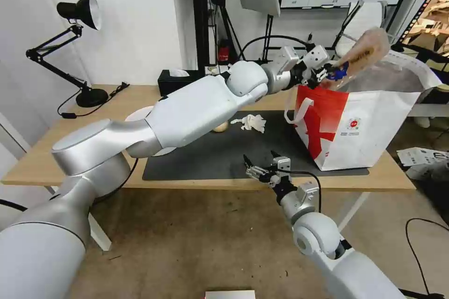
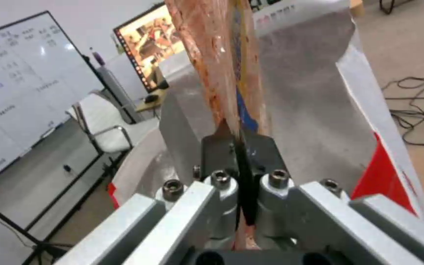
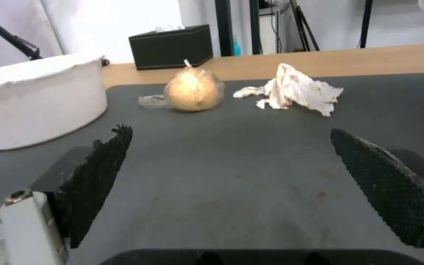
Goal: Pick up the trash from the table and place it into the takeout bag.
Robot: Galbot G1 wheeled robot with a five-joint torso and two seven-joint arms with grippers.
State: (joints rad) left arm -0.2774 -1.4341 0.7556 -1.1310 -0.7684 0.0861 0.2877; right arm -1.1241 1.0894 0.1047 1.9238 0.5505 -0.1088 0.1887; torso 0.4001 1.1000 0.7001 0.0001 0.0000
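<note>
Trash lies in several spots on the light-wood surface (image 1: pixel 117 98), seen from its front edge outward. Nearest, the right end effector (image 1: pixel 263 162) hangs low at that edge with its jaws spread wide and nothing between them, facing across the dark grey mat (image 1: pixel 224 149). On the mat, past it, the round beige lump (image 3: pixel 193 89) in clear wrap sits just beside the crumpled white tissue wad (image 3: pixel 293 89), the two apart. The white bowl (image 3: pixel 35 99) stands at the mat's left end, partly behind the left arm in the head view. Along the far edge sits a black tissue box (image 3: pixel 171 46), and at the far left corner a black desk lamp (image 1: pixel 77 28).

At the surface's right end stands the takeout bag (image 1: pixel 369 126), white and red, its foil lining (image 2: pixel 315 92) showing. Above its open mouth the left end effector (image 1: pixel 322 74) is clamped tight on the clear plastic bag (image 1: pixel 365 53), smeared red, held on edge and tilted upward.

Behind are a white wall, a whiteboard (image 2: pixel 16 73) and a white chair (image 2: pixel 104 117).
</note>
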